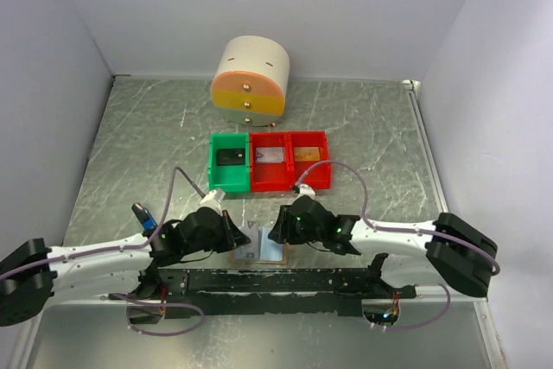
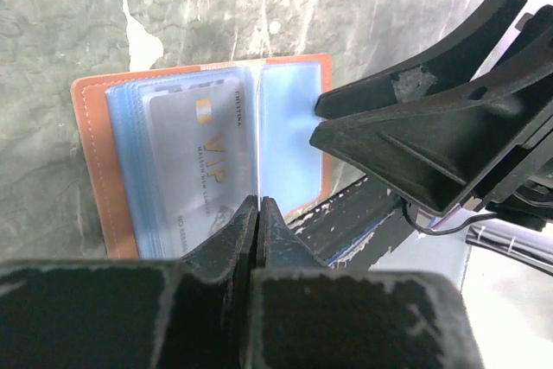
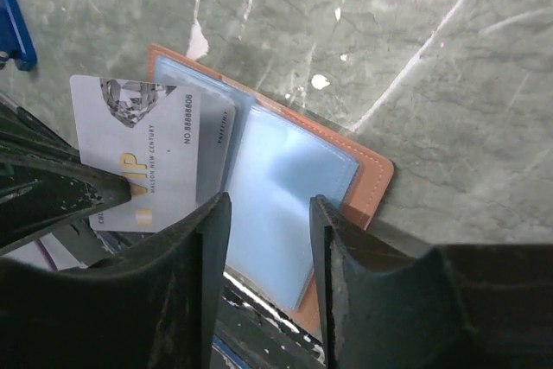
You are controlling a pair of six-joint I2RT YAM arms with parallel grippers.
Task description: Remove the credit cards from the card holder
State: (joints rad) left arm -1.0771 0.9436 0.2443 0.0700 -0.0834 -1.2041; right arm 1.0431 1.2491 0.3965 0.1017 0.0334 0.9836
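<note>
1. Closest in the left wrist view, at the bottom centre of the frame, the left tool (image 2: 257, 213) is seen with its two fingers clenched together, no gap left between them. Whether anything thin is pinched there cannot be told.
2. Just beyond those fingertips, the card holder (image 2: 91, 170) is laid open on the grey marbled desk (image 2: 69, 23). Its border is tan-brown and its inner pockets are pale blue.
3. In the right wrist view, a silvery credit card (image 3: 147, 144) printed "VIP" is shown partly out of the holder, reaching past its edge toward the upper left of the frame. The card's lower left part is covered by the dark fingers of the left tool.
4. At the bottom centre of that same view, the right tool (image 3: 268, 239) is seen released, its fingers spread apart and nothing gripped. A blue page of the holder shows in the gap.
5. In the top view, the holder is placed at the lower centre of the frame, between the two tools and just above a black bar (image 1: 276, 281).
6. At the centre of the frame, a green bin (image 1: 214, 166), a red bin (image 1: 270, 181) and a second red bin (image 1: 311, 181) are lined up side by side, touching. A small flat item is seen in each.
7. Above the bins, at the upper centre, a round drawer unit (image 1: 251, 79) in cream, yellow and orange is set.
8. At the left, beside the left arm, a small blue-and-black stick (image 1: 144, 216) is seen.
</note>
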